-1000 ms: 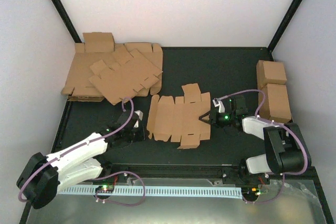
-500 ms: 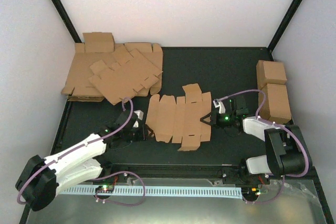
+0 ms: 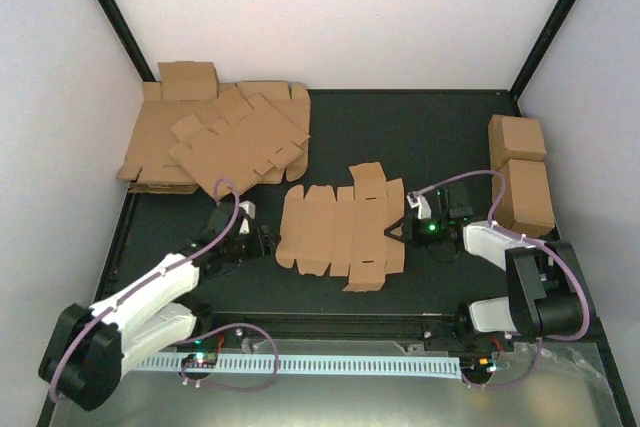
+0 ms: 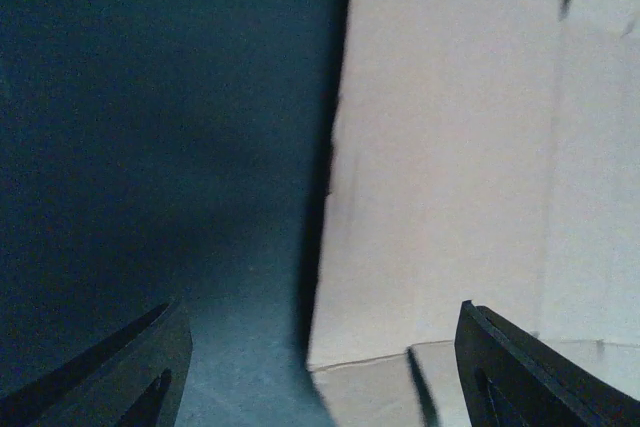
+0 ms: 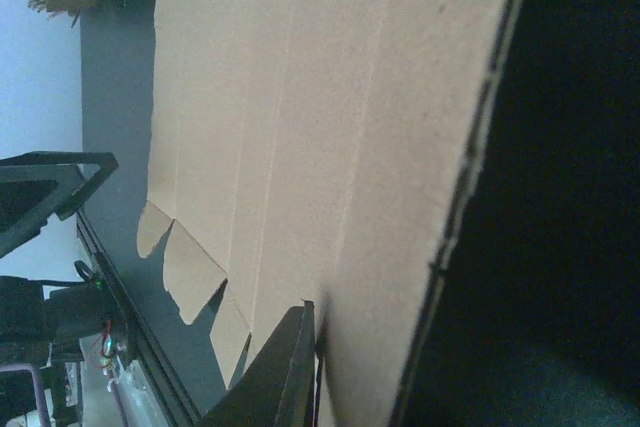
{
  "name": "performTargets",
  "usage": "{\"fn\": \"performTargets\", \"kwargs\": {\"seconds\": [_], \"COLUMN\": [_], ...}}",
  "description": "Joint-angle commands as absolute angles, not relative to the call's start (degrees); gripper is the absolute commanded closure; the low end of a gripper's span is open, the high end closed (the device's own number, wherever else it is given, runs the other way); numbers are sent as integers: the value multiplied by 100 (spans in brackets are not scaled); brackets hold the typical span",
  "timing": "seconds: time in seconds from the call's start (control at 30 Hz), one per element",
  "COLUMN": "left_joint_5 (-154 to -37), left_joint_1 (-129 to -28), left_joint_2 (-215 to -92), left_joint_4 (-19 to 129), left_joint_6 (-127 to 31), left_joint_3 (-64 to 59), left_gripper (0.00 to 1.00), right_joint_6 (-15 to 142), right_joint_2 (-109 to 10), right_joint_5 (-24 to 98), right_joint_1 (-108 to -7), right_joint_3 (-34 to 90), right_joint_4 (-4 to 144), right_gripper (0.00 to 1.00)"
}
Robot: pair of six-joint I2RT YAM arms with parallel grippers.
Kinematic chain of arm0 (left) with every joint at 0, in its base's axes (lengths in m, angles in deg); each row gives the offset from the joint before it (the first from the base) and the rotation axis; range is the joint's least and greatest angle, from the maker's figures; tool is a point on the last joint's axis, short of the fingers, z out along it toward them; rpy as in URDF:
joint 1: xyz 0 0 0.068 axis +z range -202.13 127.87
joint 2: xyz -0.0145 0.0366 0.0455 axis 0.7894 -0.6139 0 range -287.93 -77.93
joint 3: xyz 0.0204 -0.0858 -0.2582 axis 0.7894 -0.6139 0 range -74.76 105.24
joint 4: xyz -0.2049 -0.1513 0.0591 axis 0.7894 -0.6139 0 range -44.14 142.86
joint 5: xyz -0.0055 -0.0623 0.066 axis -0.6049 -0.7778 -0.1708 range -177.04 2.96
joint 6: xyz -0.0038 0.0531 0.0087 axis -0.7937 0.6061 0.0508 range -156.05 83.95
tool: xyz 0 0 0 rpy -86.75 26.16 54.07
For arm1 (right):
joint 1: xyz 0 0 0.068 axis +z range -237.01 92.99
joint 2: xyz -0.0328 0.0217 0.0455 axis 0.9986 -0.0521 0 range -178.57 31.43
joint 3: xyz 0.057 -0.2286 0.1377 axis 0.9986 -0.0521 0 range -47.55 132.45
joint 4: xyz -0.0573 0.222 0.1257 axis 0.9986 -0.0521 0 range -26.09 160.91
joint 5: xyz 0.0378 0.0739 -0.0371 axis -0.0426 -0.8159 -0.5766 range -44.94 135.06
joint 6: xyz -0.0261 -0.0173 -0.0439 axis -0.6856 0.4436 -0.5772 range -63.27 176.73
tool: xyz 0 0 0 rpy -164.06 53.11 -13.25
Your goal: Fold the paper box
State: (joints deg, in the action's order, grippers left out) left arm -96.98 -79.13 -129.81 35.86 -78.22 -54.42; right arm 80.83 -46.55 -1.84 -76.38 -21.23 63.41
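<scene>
The paper box [image 3: 338, 227] lies unfolded as a flat brown die-cut sheet in the middle of the black table. My right gripper [image 3: 396, 232] is shut on its right edge. In the right wrist view one dark finger [image 5: 285, 372] presses on top of the sheet [image 5: 300, 117], and the other finger is hidden under it. My left gripper [image 3: 267, 243] stands open at the sheet's left edge. In the left wrist view its fingers [image 4: 115, 372] are wide apart, with the sheet's corner [image 4: 440, 177] lying between them, untouched.
A heap of overlapping brown cardboard sheets [image 3: 215, 142] fills the back left corner. Two brown cardboard cuboids [image 3: 522, 179] stand against the right wall. A white perforated strip [image 3: 300, 362] runs along the near edge, in front of the arm bases.
My left gripper has opened wide and moved slightly away from the sheet's left edge. My right gripper has closed on the sheet's right edge, and the sheet has shifted slightly.
</scene>
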Motion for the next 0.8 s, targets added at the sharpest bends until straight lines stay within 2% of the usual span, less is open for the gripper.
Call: {"fn": "performTargets", "kwargs": {"seconds": [0.0, 0.13, 0.23, 0.43, 0.5, 0.77], "left_joint_5": [-10374, -10822, -11290, -11957, -12036, -12019], "left_joint_1": [-7742, -7718, -7697, -7662, -7624, -7577], "left_joint_2": [-13673, -14417, -14787, -15092, -15288, -14918], "left_joint_4": [3462, 3430, 3881, 4826, 4877, 4954], "left_joint_6": [-7432, -7470, -7585, -7883, -7829, -7570], "left_joint_3": [-5121, -4948, -5047, -5239, -5180, -5035], "left_gripper": [25, 26, 34, 41, 49, 64], "right_joint_6": [7908, 7909, 7914, 7912, 7914, 7903], "right_joint_2": [-4563, -4594, -4585, -4559, -4565, -4574], "right_joint_5": [-22, 13, 23, -3, -11, -38], "right_joint_1": [-7599, -7603, -7604, -7603, -7603, -7604], "right_joint_3": [-1952, -1951, -1951, -1969, -1966, -1930], "right_joint_4": [6100, 6096, 6084, 6073, 6081, 6057], "right_gripper": [89, 89, 89, 89, 89, 89]}}
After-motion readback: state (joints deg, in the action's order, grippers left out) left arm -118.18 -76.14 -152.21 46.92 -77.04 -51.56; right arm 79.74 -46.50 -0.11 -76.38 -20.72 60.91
